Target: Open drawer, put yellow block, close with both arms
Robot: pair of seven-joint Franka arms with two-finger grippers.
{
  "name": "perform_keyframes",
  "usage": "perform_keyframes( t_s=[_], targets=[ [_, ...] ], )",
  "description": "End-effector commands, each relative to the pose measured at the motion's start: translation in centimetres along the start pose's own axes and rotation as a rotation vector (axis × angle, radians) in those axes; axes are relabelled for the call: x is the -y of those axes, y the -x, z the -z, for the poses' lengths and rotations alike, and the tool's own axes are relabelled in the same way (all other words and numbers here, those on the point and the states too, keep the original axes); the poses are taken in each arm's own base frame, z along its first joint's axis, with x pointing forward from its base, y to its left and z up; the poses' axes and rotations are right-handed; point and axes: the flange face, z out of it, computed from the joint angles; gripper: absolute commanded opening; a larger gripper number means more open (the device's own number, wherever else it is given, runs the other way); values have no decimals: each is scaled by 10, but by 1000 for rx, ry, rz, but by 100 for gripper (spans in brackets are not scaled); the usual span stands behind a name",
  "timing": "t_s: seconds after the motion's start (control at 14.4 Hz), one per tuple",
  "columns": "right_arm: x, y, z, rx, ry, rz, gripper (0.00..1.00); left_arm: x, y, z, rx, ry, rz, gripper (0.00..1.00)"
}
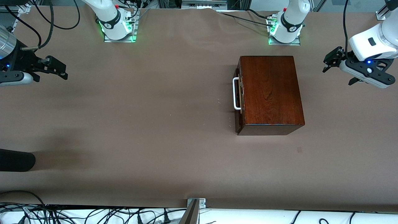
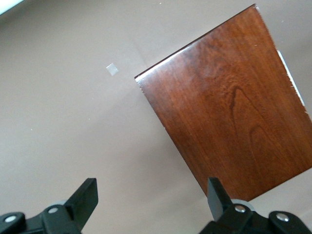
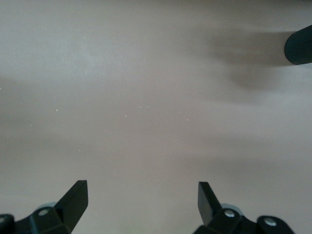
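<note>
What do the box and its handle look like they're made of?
The box looks like glossy dark wood or veneer: visible grain, shiny highlights along its edges. The handle is smooth white, likely plastic or painted metal; I can't tell which.

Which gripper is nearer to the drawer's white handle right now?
Left. The left gripper hangs open just past the box's closed end, at its own end of the table. The right gripper, also open, waits at the other end, much farther from the handle.

Brown-covered table (image 1: 155, 124), evenly lit
</note>
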Motion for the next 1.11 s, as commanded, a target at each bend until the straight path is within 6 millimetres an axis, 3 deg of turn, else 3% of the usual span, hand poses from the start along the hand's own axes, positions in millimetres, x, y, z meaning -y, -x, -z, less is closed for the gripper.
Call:
perform_keyframes(
  t_s=[0.0,0.21,0.56,1.04],
  targets=[
    [-2,0,3,-12,10,2,100,10,11,-6,-32,-30,42,100],
    [-1,0,3,-12,10,3,100,20,14,-5,-52,-33,84,100],
    [1,0,3,-12,10,8,100,31,8,-12,-76,-19,438,100],
    [5,3,3,0,9,11,100,24,9,-12,-36,-8,439,100]
  ],
)
